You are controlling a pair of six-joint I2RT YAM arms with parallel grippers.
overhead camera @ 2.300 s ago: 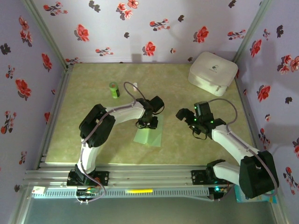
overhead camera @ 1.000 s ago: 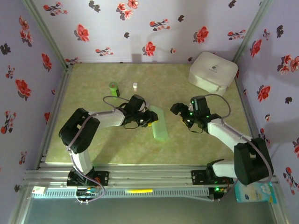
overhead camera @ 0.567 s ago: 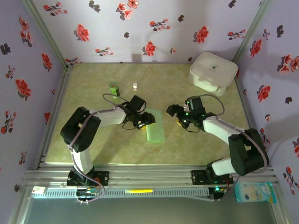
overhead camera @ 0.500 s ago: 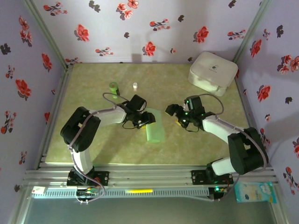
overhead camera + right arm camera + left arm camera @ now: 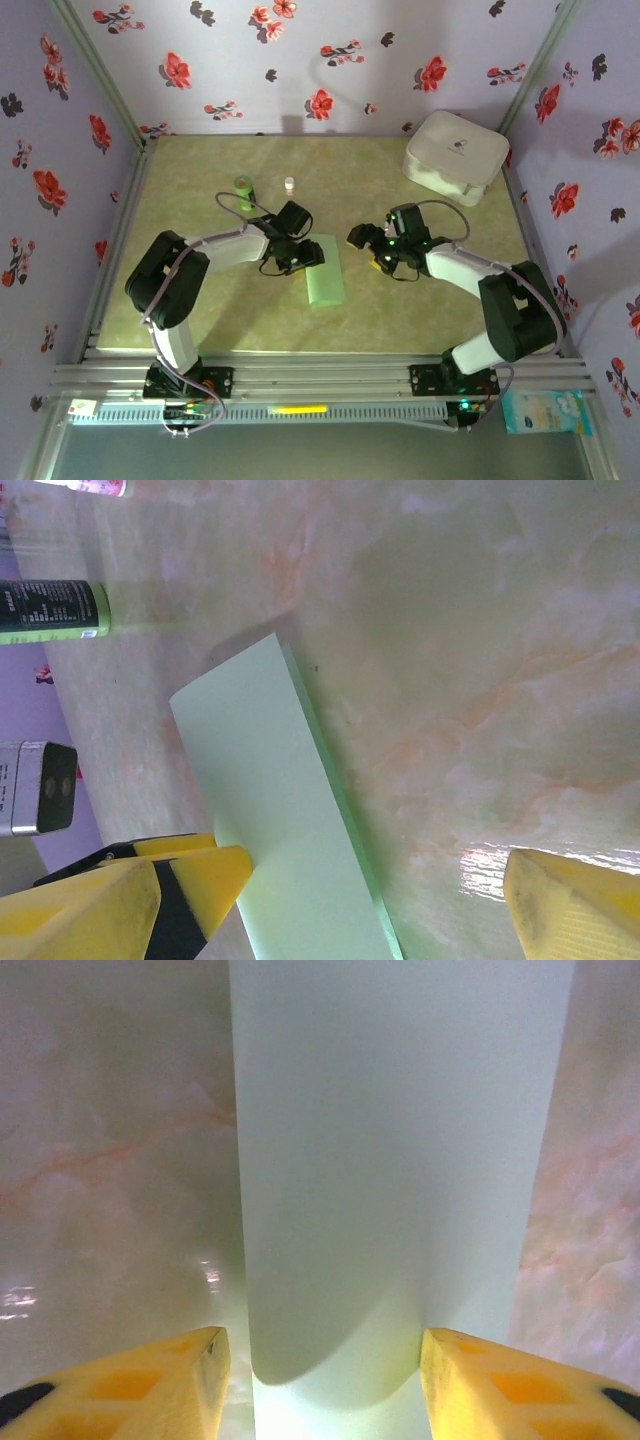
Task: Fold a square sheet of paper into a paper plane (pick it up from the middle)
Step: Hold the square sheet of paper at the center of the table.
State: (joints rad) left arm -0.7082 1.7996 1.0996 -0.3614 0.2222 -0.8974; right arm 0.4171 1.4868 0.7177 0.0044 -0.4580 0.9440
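- My left gripper [image 5: 320,1360] is low over the table [image 5: 200,300], a little left of its middle. It stands half open, with one yellow finger on each side of the paper, and I see no pinch.
- The square sheet of paper [image 5: 325,272], folded into a long strip, lies near the middle of the table and points to the near edge. The fold looks round, not sharp, so it may spring open if left unpressed.
- My right gripper [image 5: 368,250] is wide open and empty, just right of the strip. If a finger pushes the edge, the strip may slide and the layers go uneven.
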